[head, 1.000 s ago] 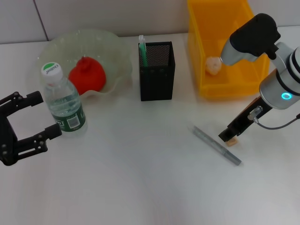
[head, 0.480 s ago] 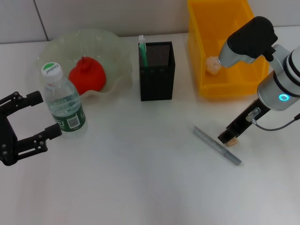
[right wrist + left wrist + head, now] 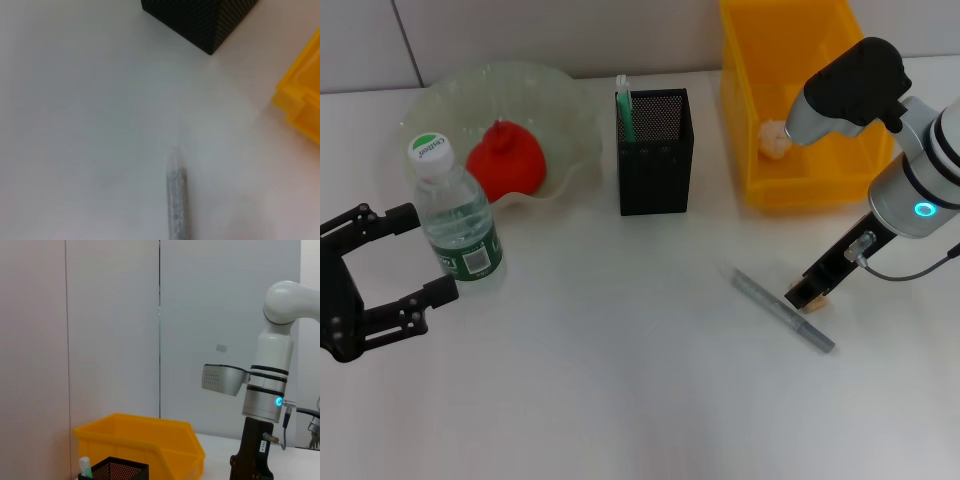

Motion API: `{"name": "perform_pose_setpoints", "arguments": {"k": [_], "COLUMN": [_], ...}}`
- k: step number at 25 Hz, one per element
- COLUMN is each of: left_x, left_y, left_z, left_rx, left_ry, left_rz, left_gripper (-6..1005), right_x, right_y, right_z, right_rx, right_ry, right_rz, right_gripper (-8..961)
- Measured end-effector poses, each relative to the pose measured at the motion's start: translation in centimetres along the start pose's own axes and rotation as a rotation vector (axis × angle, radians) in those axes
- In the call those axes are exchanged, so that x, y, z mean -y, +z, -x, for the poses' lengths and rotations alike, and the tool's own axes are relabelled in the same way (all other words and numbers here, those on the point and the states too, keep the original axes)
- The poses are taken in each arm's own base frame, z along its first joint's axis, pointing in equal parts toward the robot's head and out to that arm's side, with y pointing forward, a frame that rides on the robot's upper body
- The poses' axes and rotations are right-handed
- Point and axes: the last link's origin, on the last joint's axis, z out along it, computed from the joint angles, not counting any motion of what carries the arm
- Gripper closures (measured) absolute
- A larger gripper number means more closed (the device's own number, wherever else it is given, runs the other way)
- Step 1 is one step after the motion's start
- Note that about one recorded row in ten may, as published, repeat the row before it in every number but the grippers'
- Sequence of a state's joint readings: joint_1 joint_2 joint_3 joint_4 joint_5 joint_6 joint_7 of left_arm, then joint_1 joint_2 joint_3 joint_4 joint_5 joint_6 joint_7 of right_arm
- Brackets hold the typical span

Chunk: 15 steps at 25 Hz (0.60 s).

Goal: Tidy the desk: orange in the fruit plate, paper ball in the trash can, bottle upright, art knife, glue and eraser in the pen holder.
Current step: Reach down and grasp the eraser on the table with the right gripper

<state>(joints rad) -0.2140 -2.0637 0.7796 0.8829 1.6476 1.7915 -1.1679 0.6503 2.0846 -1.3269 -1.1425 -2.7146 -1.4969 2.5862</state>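
Two claws show in my head view. Nearest me on the left, the left claw (image 3: 395, 272) hangs well above the white table (image 3: 620, 400) with its black fingers (image 3: 425, 297) spread wide, gripping nothing; the gap between them faces the bottle (image 3: 455, 212), which stands upright just beyond with its white-and-green cap up, clear of both fingers.

On the right, the right claw (image 3: 808, 294) reaches down to the table, its tip on a small tan eraser (image 3: 814, 303); I cannot tell whether it is clenched on the block or merely resting over it. Just beside the eraser lies a slim grey art knife (image 3: 782, 309), set diagonally on the table; my right wrist view shows its tapered end (image 3: 176, 205) close up.

Farther back, the black mesh pen holder (image 3: 655, 150) stands at the middle with a green-and-white stick (image 3: 623, 105) upright in its left corner. Left of it, the pale-green fruit plate (image 3: 570, 110) holds the orange (image 3: 506, 163). Right of the holder, the yellow trash can (image 3: 760, 60) holds the paper ball (image 3: 773, 138) on its floor. My left wrist view catches the trash can (image 3: 145, 440) and the pen holder's rim (image 3: 117, 469) with the right arm (image 3: 267, 390) standing past them.
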Motion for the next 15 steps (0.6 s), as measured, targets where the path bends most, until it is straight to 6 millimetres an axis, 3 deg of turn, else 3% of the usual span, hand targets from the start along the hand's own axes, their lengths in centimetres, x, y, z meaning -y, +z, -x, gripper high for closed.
{"name": "perform_pose_setpoints", "arguments": {"k": [15], "left_x": [-0.02], "left_y": [0.05], "left_z": [-0.03], "left_rx": [-0.002], "left_ry": [0.001], "left_rz": [0.002], "left_gripper": [170], "right_x": [0.1], "right_y": [0.24], "right_z": [-0.16], "right_rx": [-0.016], "right_ry": [0.005], "right_rz": [0.0], "right_gripper": [434]}}
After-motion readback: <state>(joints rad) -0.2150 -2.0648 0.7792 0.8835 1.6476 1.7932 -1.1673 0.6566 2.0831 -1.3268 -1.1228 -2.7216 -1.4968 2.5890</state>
